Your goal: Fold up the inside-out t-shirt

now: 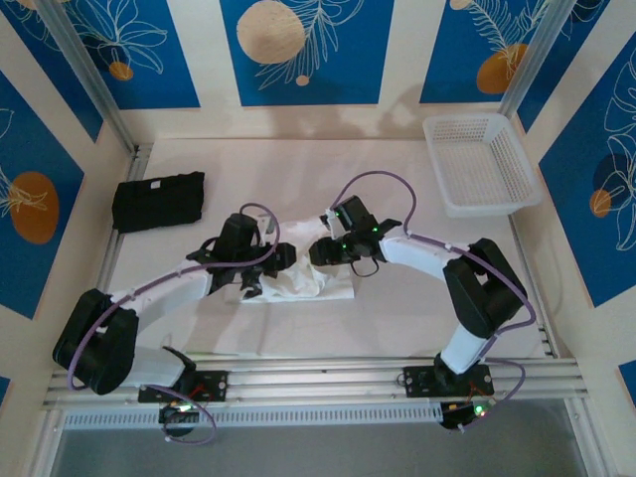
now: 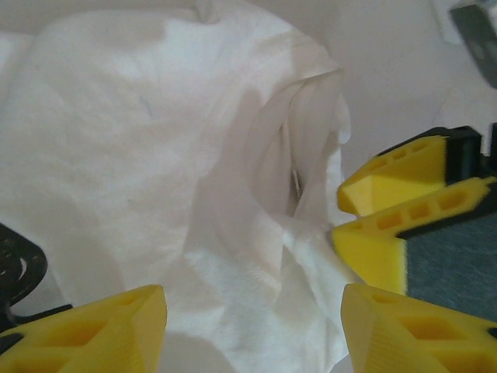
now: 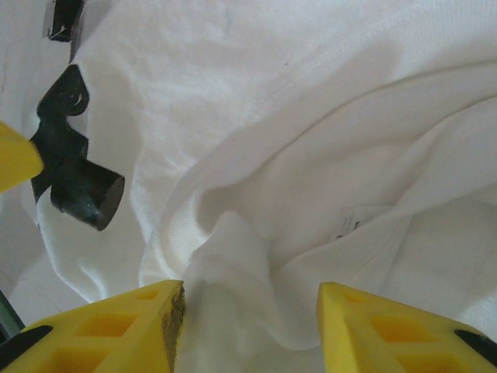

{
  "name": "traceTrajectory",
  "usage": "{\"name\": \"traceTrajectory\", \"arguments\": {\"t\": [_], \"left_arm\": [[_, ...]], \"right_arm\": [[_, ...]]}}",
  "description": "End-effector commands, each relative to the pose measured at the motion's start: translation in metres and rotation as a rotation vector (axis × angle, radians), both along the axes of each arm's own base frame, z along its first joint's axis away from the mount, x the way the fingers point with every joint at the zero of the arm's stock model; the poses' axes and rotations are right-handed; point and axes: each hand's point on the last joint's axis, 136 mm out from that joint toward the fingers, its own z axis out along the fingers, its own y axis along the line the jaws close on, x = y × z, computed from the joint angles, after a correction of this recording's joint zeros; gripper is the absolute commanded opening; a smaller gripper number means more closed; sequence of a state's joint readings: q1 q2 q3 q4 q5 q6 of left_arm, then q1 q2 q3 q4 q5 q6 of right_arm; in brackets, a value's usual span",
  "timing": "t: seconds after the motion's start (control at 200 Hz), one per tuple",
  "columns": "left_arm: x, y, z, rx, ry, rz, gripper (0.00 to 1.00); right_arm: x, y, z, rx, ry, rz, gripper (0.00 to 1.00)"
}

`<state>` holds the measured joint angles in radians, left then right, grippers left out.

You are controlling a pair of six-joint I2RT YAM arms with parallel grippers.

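The white inside-out t-shirt [image 1: 308,285] lies bunched on the table [image 1: 417,318] near its middle, between the two arms. The left tool [image 2: 252,315] stands spread over the cloth, pinching nothing. The right tool [image 3: 250,307] is spread too, with a raised fold of the shirt between its fingers.

Black garment [image 1: 159,201], white basket [image 1: 494,205]

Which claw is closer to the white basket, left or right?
Right. The right claw is over the end of the t-shirt toward the basket; the left claw is over its other end, farther off.
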<state>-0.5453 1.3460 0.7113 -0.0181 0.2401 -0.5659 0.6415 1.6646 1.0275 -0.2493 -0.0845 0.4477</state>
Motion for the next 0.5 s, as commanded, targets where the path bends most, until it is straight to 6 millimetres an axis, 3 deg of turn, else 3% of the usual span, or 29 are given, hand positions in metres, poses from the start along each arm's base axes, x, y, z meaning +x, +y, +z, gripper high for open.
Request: {"name": "traceTrajectory", "arguments": {"t": [0.0,0.19,0.285,0.495], "left_arm": [[-0.001,0.008,-0.011,0.046,0.007,0.005,0.61],[-0.002,0.014,-0.011,0.068,-0.003,0.02,0.61],[-0.003,0.017,-0.01,0.078,-0.01,0.025,0.61],[-0.005,0.023,-0.013,0.103,-0.013,0.033,0.61]], "right_arm": [[-0.01,0.0,0.017,-0.009,-0.044,0.019,0.52],[-0.013,0.008,-0.001,-0.08,-0.008,0.026,0.55],[-0.009,0.007,-0.011,-0.117,0.01,0.015,0.52],[-0.006,0.003,-0.002,-0.118,-0.017,-0.024,0.15]]}}
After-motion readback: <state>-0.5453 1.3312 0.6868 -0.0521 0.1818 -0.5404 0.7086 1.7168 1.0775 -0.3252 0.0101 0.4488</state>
